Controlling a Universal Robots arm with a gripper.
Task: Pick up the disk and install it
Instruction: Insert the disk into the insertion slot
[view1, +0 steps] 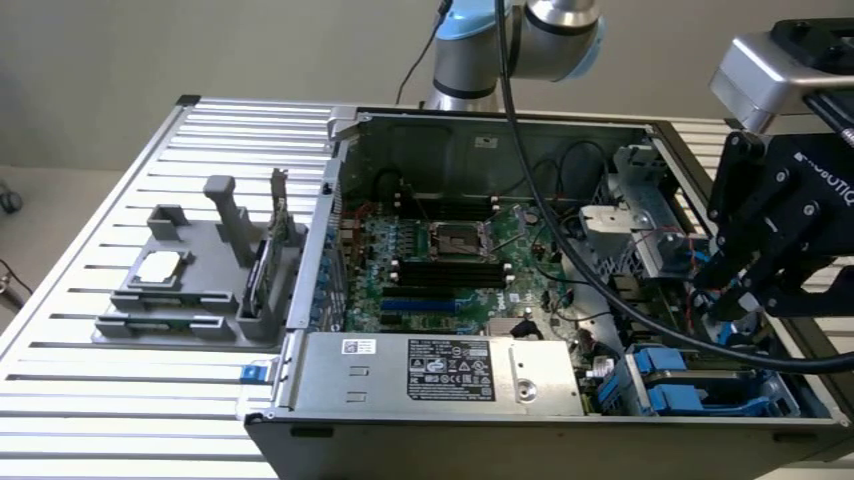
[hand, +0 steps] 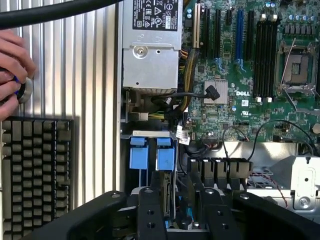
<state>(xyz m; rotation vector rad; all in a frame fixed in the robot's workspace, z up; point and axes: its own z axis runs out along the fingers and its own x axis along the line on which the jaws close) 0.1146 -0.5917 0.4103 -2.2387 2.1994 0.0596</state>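
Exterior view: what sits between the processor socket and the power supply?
In the exterior view, rows of black slots and then blue slots lie between the socket and the power supply.

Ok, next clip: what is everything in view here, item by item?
table: one, silver slatted metal, under everything
computer case: one, grey, open, on the table
circuit board: one, green, inside the case
metal box with label: one, grey, inside the case
drive carriers: two, blue, beside the metal box
holder: one, grey, on the table at the exterior view's left
chip: one, silver, on the holder
keyboard: one, black, on the table outside the case
cable: one, black, over the case
robot arm: one, silver and blue, behind the case
hand: one, beside the keyboard, on a small round silver thing
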